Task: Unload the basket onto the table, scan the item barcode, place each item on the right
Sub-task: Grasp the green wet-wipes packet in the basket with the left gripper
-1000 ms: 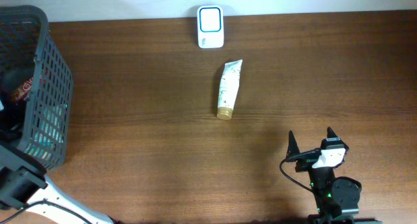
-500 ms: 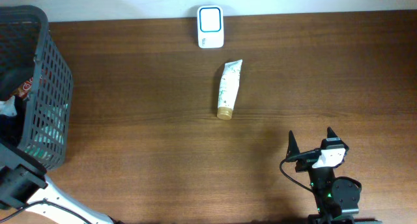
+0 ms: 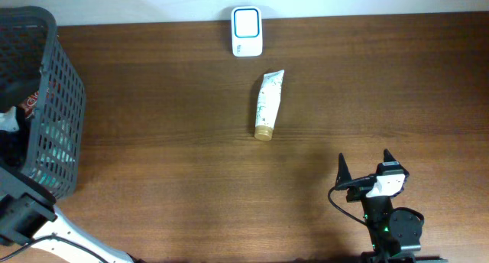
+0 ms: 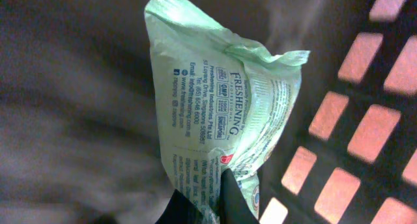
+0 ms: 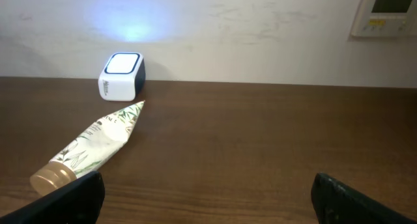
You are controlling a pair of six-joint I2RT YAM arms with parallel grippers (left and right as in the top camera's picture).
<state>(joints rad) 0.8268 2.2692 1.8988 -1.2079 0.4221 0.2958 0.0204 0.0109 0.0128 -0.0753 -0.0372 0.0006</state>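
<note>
Left gripper (image 4: pixel 210 193) now on basket (image 3: pixel 47 102) pouch (image 4: pixel 218 100)

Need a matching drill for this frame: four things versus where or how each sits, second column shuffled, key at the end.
1. scanner
2. tube
3. green packet
4. right pincer

A. open, above the table
B. clamped in the left pincer, inside the basket
C. at the table's far edge
D. lying flat mid-table, cap toward the robot

Pairs: 1-C, 2-D, 3-B, 4-A
</note>
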